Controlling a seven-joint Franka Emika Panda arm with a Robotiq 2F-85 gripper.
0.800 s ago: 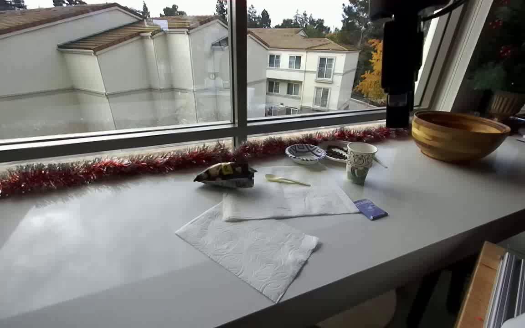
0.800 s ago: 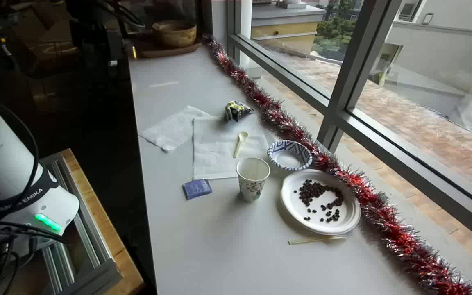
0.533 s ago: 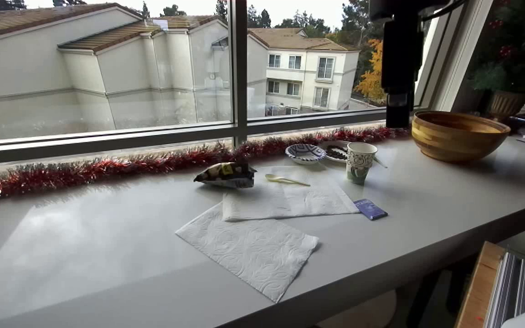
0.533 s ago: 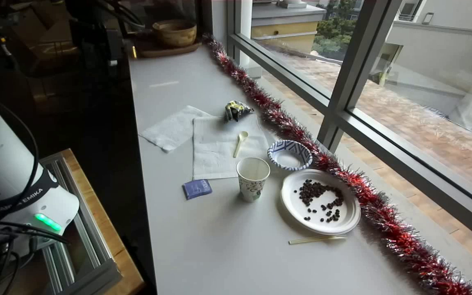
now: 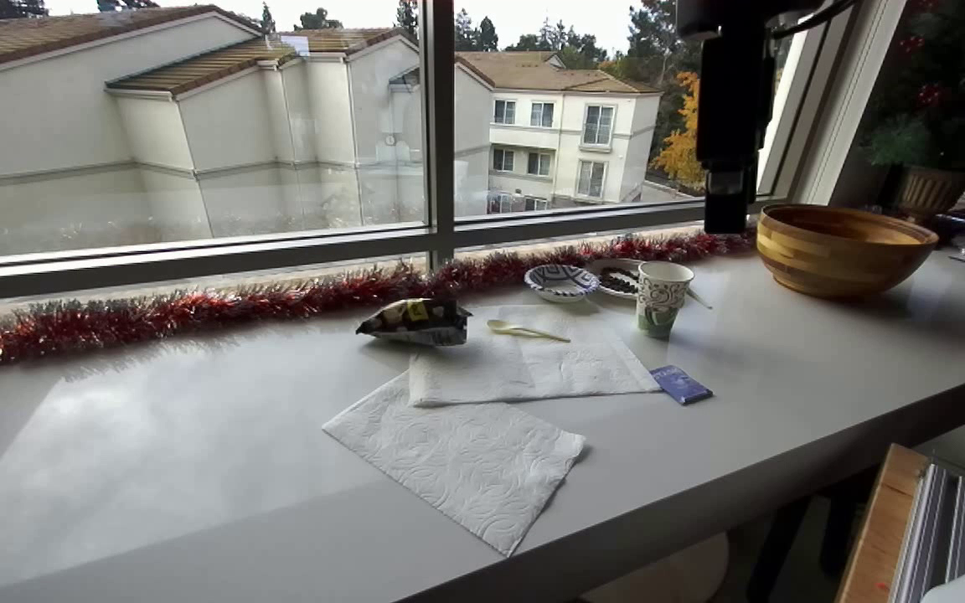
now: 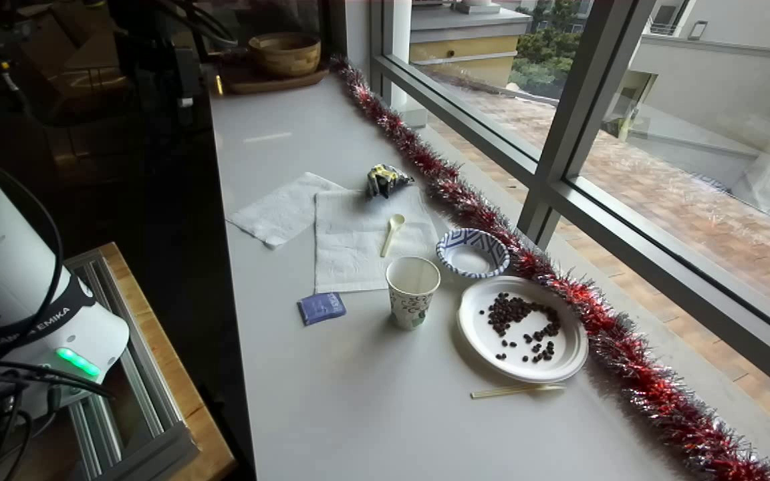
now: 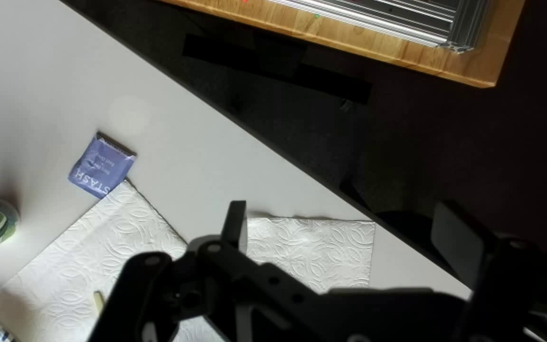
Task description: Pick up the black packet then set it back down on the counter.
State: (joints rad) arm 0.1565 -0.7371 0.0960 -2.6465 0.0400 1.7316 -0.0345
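Note:
The black packet (image 5: 415,322), dark and crinkly with yellow markings, lies on the pale counter (image 5: 239,469) near the window. It also shows in an exterior view (image 6: 387,180), at the edge of a white napkin; I cannot tell whether it rests partly on it. It is out of the wrist view. My gripper (image 5: 725,209) hangs high, well apart from the packet. In the wrist view the gripper (image 7: 347,228) has its fingers wide apart with nothing between them, above the counter's front edge.
Two white napkins (image 5: 457,469) lie on the counter. A spoon (image 6: 392,234), blue-purple packet (image 6: 321,308), paper cup (image 6: 412,294), patterned bowl (image 6: 473,254) and plate of dark beans (image 6: 472,341) stand nearby. Tinsel (image 5: 198,318) lines the window. A wooden bowl (image 5: 843,251) stands beyond.
My gripper has shifted very slightly left in an exterior view. The packet and the other objects have not moved.

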